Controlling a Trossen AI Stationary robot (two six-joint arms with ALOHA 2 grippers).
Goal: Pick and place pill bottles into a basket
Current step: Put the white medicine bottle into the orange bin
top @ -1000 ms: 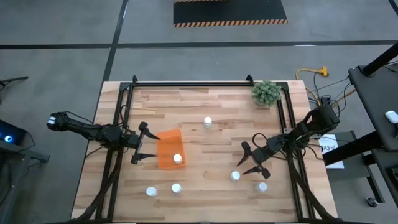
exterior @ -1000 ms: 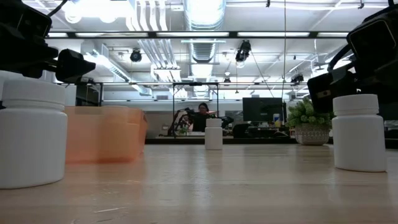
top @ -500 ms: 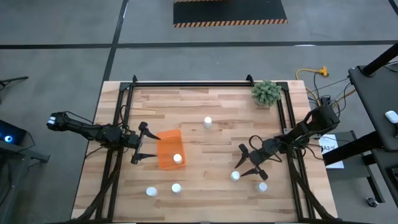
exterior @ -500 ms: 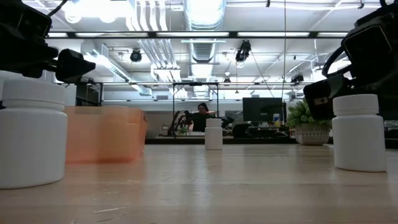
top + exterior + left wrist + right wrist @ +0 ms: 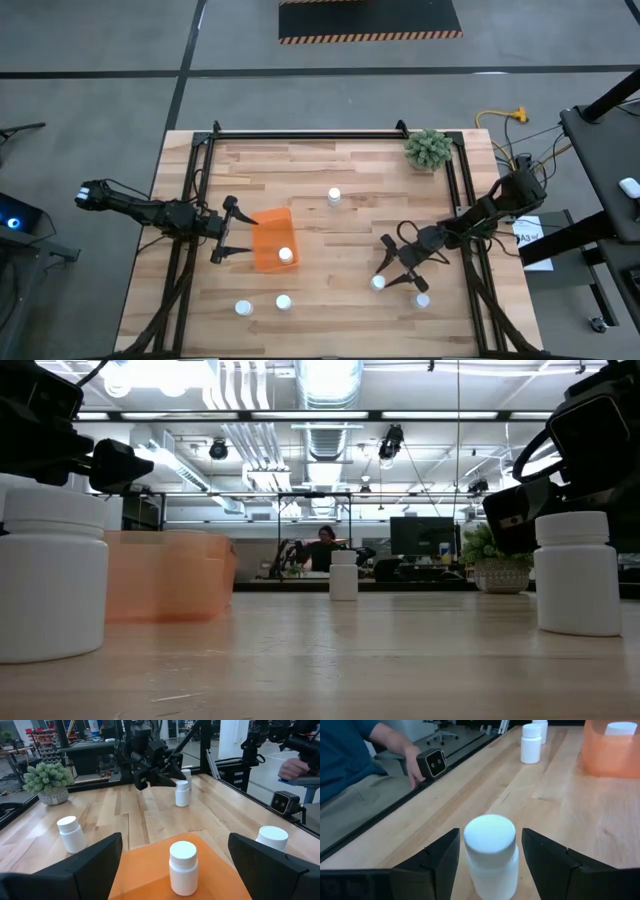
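Your right gripper sits low over the near right part of the bench, its jaws spread to either side of one pill bottle without touching it; in the right wrist view that white-capped bottle stands upright between the two dark fingers, with a gap on each side; a second bottle stands just beside the gripper, nearer the bench's front right corner. Your left gripper waits at the left side of the bench, jaws spread wide, facing the long wall of the orange basket; one bottle already stands upright inside the basket, toward its near right corner, and the left wrist view shows it centred between the open fingers but well ahead of them. Two more bottles stand close together near the front edge, one to the left and one just right of it; another stands alone toward the middle of the bench, farther back. A green fuzzy plant sits at the far right corner. In the right wrist view a person in a blue sleeve sits beside the bench, a hand next to a small camera on the rail.
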